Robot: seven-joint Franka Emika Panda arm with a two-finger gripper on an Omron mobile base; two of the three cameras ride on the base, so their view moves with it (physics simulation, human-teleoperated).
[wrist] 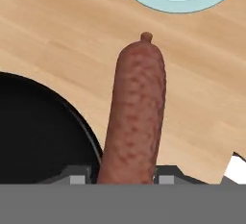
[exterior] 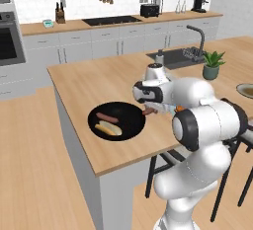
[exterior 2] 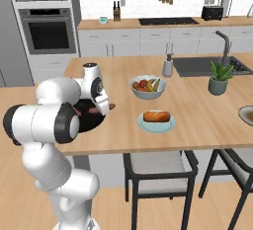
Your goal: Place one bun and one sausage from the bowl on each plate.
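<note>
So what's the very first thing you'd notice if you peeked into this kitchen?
Probably the big white robot arm leaning over the wooden counter, its gripper holding a long reddish sausage just past the rim of the wide black bowl. Next, the light blue plate with a bun on it, beside a bowl of colourful fruit.

mottled sausage (wrist: 137, 112), matt black bowl (exterior: 129, 125), wood-grain counter (exterior: 94, 81)
</note>
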